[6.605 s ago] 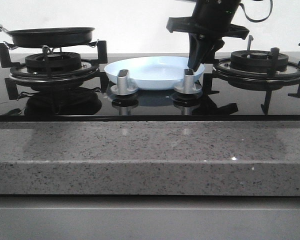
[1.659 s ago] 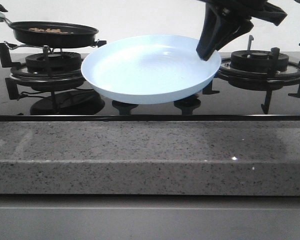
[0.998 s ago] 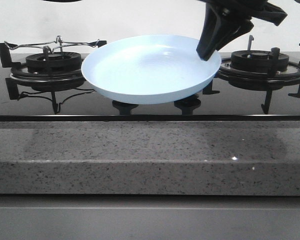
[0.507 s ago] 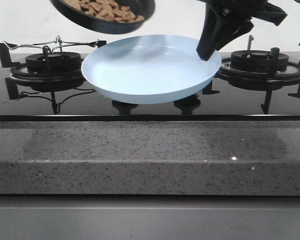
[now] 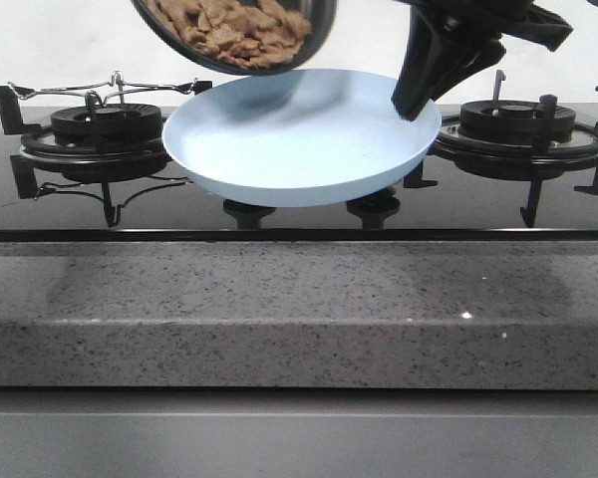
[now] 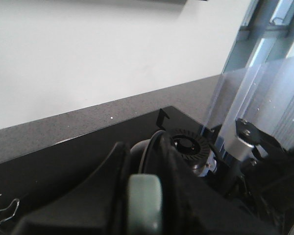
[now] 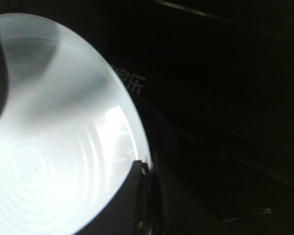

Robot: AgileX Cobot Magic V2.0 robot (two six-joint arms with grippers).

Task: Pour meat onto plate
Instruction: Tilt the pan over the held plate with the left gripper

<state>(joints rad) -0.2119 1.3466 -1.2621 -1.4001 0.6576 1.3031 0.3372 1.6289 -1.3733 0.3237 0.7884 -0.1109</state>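
Observation:
The pale-blue plate [image 5: 299,139] hangs tilted above the hob's middle, held by its right rim in my right gripper [image 5: 411,105], which is shut on it. It fills the left half of the right wrist view [image 7: 49,147], where a finger [image 7: 137,205] clamps the rim. The black frying pan [image 5: 241,35] is tilted over the plate's far left part, and the reddish-brown meat [image 5: 234,30] lies heaped inside it. My left gripper [image 6: 144,196] is shut on the pan's pale-green handle [image 6: 145,200]; the gripper is out of the front view. No meat shows on the plate.
The left burner [image 5: 105,124] stands bare with its wire support [image 5: 110,85]. The right burner [image 5: 518,124] is beside my right gripper. Two knobs [image 5: 244,211] sit under the plate. A grey stone counter edge [image 5: 299,309] runs along the front.
The pan with the meat has come further right over the plate and tilted more steeply. The plate and my right gripper have not moved since the plate was lifted off the hob.

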